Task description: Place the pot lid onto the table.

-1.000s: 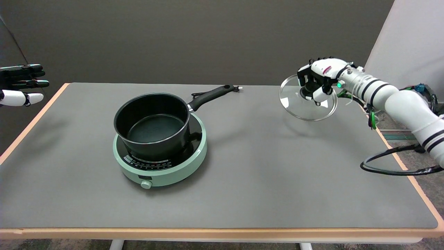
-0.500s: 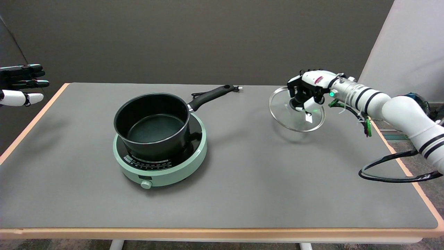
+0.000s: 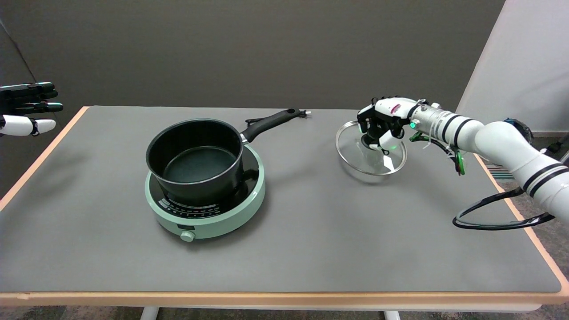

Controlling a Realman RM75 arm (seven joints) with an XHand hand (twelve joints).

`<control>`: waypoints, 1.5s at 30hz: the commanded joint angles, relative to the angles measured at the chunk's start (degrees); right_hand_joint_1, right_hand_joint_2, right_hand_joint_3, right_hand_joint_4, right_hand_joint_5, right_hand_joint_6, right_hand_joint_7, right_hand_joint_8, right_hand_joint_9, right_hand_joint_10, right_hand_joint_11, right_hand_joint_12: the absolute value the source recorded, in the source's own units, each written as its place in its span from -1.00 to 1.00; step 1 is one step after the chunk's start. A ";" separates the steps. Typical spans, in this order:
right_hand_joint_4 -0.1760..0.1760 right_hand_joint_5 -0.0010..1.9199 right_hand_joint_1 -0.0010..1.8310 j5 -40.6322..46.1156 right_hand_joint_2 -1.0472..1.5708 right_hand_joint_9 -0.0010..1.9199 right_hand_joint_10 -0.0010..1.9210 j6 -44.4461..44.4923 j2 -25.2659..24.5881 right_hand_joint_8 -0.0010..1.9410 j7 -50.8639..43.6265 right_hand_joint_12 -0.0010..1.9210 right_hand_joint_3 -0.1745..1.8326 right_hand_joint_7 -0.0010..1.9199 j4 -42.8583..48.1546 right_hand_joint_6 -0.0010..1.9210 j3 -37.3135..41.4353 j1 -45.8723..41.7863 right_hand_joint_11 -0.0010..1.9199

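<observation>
A round glass pot lid (image 3: 355, 155) with a metal rim hangs low over the right part of the grey table (image 3: 311, 231), slightly tilted, its near edge close to or touching the surface. My right hand (image 3: 383, 124) grips the lid's black knob from above, fingers curled around it. The black pot (image 3: 195, 160) stands uncovered on a mint-green induction cooker (image 3: 209, 213) left of centre, well apart from the lid.
The pot's long black handle (image 3: 269, 123) points toward the back right. A black cable (image 3: 493, 215) loops off the table's right edge under my right arm. The idle left hand (image 3: 26, 109) hovers at the far left.
My right hand has carried the lid leftward and down toward the table, from a little higher over the right part to just over the surface. Pot and cooker have not moved.
</observation>
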 commanded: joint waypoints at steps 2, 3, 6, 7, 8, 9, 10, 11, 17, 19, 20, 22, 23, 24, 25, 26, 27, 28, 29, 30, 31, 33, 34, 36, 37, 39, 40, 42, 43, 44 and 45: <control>1.00 -0.37 0.49 -1.01 0.39 -0.14 0.62 1.90 -1.43 0.43 -0.15 0.67 -0.03 -0.06 -8.36 0.53 -7.35 4.76 -0.24; 1.00 -0.37 0.49 -1.01 0.39 -0.14 0.62 2.06 -1.43 0.43 -0.15 0.66 -0.03 -0.06 -8.44 0.53 -7.35 4.76 -0.24; 1.00 -0.37 0.49 -1.01 0.39 -0.14 0.62 2.06 -1.43 0.43 -0.15 0.66 -0.03 -0.06 -8.43 0.53 -7.35 4.76 -0.24; 1.00 -0.36 0.49 -1.01 0.39 -0.14 0.62 2.06 -1.43 0.43 -0.15 0.66 -0.03 -0.06 -8.28 0.53 -7.27 4.76 -0.24; 1.00 -0.36 0.49 -1.01 0.39 -0.14 0.62 2.06 -1.43 0.43 -0.15 0.66 -0.03 -0.06 -8.19 0.53 -7.27 4.77 -0.24; 1.00 -0.36 0.49 -1.01 0.39 -0.14 0.62 1.98 -1.43 0.43 -0.15 0.66 -0.03 -0.06 -8.04 0.53 -7.19 4.84 -0.24; 1.00 -0.36 0.49 -1.01 0.39 -0.14 0.62 1.98 -1.43 0.43 -0.15 0.66 -0.03 -0.06 -7.96 0.53 -7.11 4.85 -0.24; 1.00 -0.36 0.49 -1.01 0.39 -0.14 0.62 1.90 -1.43 0.43 -0.15 0.66 -0.03 -0.06 -7.88 0.53 -7.11 4.93 -0.24; 1.00 -0.36 0.49 -1.01 0.39 -0.14 0.62 1.82 -1.43 0.43 -0.15 0.66 -0.03 -0.06 -7.88 0.53 -7.35 5.32 -0.24; 1.00 -0.36 0.49 -1.01 0.39 -0.14 0.63 1.82 -1.43 0.43 -0.15 0.66 -0.03 -0.06 -8.04 0.53 -7.35 5.32 -0.24; 1.00 -0.37 0.49 -1.01 0.39 -0.14 0.63 1.82 -1.43 0.44 -0.15 0.67 -0.03 -0.06 -8.12 0.53 -7.35 5.32 -0.24; 1.00 -0.37 0.49 -1.01 0.39 -0.14 0.63 1.98 -1.43 0.44 -0.15 0.67 -0.03 -0.07 -8.20 0.54 -7.35 5.31 -0.25; 1.00 -0.37 0.49 -1.01 0.39 -0.14 0.64 2.06 -1.43 0.44 -0.15 0.68 -0.03 -0.07 -8.28 0.54 -7.35 5.23 -0.25; 1.00 -0.37 0.49 -1.01 0.39 -0.14 0.64 2.06 -1.43 0.44 -0.15 0.68 -0.03 -0.07 -8.36 0.54 -7.35 5.16 -0.25; 1.00 -0.37 0.49 -1.01 0.39 -0.15 0.64 2.06 -1.43 0.44 -0.15 0.68 -0.03 -0.07 -8.36 0.54 -7.35 5.15 -0.25; 1.00 -0.37 0.49 -1.01 0.39 -0.14 0.64 2.06 -1.43 0.44 -0.15 0.67 -0.03 -0.07 -8.36 0.54 -7.35 5.07 -0.25; 1.00 -0.37 0.49 -1.01 0.39 -0.14 0.63 2.06 -1.43 0.44 -0.15 0.67 -0.03 -0.06 -8.36 0.54 -7.35 5.00 -0.25; 1.00 -0.37 0.49 -1.01 0.39 -0.14 0.63 2.06 -1.43 0.44 -0.15 0.67 -0.03 -0.06 -8.36 0.54 -7.35 4.92 -0.25; 1.00 -0.37 0.49 -1.01 0.39 -0.14 0.63 2.06 -1.51 0.44 -0.15 0.67 -0.03 -0.06 -8.36 0.54 -7.35 4.91 -0.25; 1.00 -0.37 0.49 -1.01 0.39 -0.15 0.63 2.06 -1.51 0.44 -0.15 0.67 -0.03 -0.06 -8.44 0.54 -7.35 4.84 -0.25; 1.00 -0.37 0.49 -0.95 0.39 -0.15 0.63 2.04 -1.48 0.44 -0.19 0.67 -0.03 -0.06 -8.37 0.54 -7.51 4.89 -0.25; 1.00 -0.37 0.49 -1.01 0.39 -0.15 0.63 2.06 -1.51 0.44 -0.15 0.67 -0.03 -0.06 -8.68 0.53 -7.35 4.76 -0.25; 1.00 -0.37 0.49 -1.01 0.39 -0.15 0.63 2.06 -1.59 0.44 -0.15 0.67 -0.03 -0.06 -8.68 0.53 -7.35 4.76 -0.25; 1.00 -0.37 0.49 -1.01 0.39 -0.14 0.63 2.06 -1.59 0.44 -0.15 0.67 -0.03 -0.06 -8.76 0.53 -7.35 4.76 -0.25; 1.00 -0.36 0.49 -1.01 0.39 -0.14 0.63 2.06 -1.59 0.44 -0.15 0.67 -0.03 -0.06 -8.76 0.53 -7.35 4.76 -0.25; 1.00 -0.36 0.49 -1.01 0.39 -0.14 0.63 2.06 -1.59 0.44 -0.15 0.67 -0.03 -0.06 -8.76 0.53 -7.35 4.76 -0.25; 1.00 -0.36 0.49 -1.01 0.39 -0.14 0.63 2.06 -1.59 0.44 -0.15 0.67 -0.03 -0.06 -8.84 0.53 -7.35 4.76 -0.25; 1.00 -0.37 0.49 -1.01 0.39 -0.14 0.63 2.06 -1.59 0.44 -0.15 0.67 -0.03 -0.06 -8.84 0.53 -7.35 4.76 -0.25; 1.00 -0.37 0.49 -1.01 0.39 -0.15 0.63 2.06 -1.59 0.44 -0.15 0.67 -0.03 -0.06 -8.84 0.53 -7.35 4.75 -0.25; 1.00 -0.37 0.49 -1.01 0.39 -0.15 0.63 2.06 -1.59 0.44 -0.15 0.67 -0.03 -0.06 -8.84 0.53 -7.35 4.68 -0.25; 1.00 -0.36 0.49 -1.02 0.39 -0.15 0.62 2.07 -1.59 0.44 -0.14 0.67 -0.03 -0.06 -8.86 0.53 -7.32 4.67 -0.25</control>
